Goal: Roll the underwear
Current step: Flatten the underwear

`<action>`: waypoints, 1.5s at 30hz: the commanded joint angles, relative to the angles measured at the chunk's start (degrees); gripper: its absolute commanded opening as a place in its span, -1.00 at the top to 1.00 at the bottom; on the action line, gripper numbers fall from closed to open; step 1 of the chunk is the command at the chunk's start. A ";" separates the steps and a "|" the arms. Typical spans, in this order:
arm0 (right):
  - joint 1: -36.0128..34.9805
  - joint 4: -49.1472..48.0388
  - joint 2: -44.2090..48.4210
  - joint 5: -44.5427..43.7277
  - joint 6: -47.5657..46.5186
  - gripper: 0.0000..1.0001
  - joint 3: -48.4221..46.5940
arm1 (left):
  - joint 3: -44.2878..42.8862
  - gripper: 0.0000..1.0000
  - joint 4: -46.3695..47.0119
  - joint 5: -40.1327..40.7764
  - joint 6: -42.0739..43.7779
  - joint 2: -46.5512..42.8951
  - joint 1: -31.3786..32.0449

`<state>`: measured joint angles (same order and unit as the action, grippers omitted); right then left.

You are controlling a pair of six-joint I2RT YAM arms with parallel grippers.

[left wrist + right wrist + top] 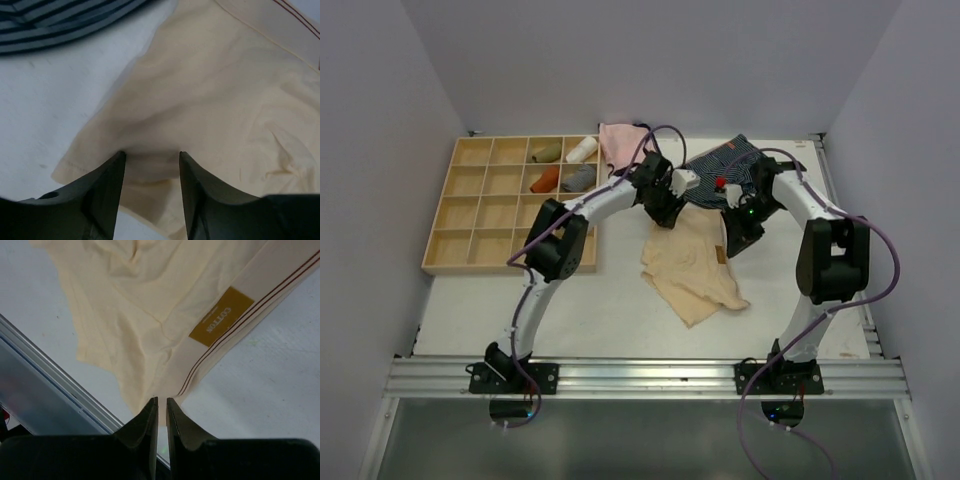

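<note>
Open table [590, 320] along the frame's lower middle.
Wooden compartment tray [438, 264] blocks upper left; navy striped pair [740, 165], underwear [695, 270] fill centre.

The white table [500, 320] holds a wooden tray [450, 248] with many little boxes on its left side. The pale underwear [692, 268] lies spread out in the middle. Behind it lie a blue striped pair [740, 160] and a pink pair [616, 140]

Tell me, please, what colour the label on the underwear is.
Mustard yellow; the label shows clearest in the right wrist view.
</note>
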<state>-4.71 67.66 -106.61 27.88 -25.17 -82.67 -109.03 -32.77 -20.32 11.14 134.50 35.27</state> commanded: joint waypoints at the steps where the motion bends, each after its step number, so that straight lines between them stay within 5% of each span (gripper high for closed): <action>1: -0.48 -1.82 -0.18 2.62 1.61 0.68 -0.65 | -19.99 -0.11 -5.10 5.46 2.65 10.24 -1.16; 4: -0.39 -4.11 -1.32 2.62 3.02 0.70 -0.65 | -22.03 -0.25 -3.96 1.26 4.94 8.00 -1.52; 9: -0.83 -7.36 -3.34 4.37 7.14 0.70 -1.52 | 5.55 -0.34 10.69 -3.85 8.98 -14.75 -1.17; 16: -4.60 -12.89 -3.34 5.26 10.58 0.70 2.25 | 31.13 -0.29 7.46 -10.17 13.91 -35.60 1.20; 26: -6.80 -13.96 -5.01 -3.44 12.51 0.74 7.35 | 40.30 -0.18 14.66 -2.63 11.54 -32.20 14.12; 32: -7.07 -12.73 -4.75 -5.37 11.11 0.73 9.37 | 40.92 -0.10 13.63 2.91 11.97 -26.31 16.41; 41: -7.77 -9.92 -4.67 -5.73 7.07 0.71 9.72 | 49.62 0.13 2.73 -3.15 18.65 -33.06 17.03; 45: -10.22 -7.29 -2.29 -4.68 4.26 0.72 10.78 | 50.41 -0.01 -2.11 -6.92 20.15 -37.80 17.20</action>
<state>-12.93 56.66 -111.37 23.03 -17.65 -72.77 -59.72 -27.62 -22.83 28.47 100.64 51.96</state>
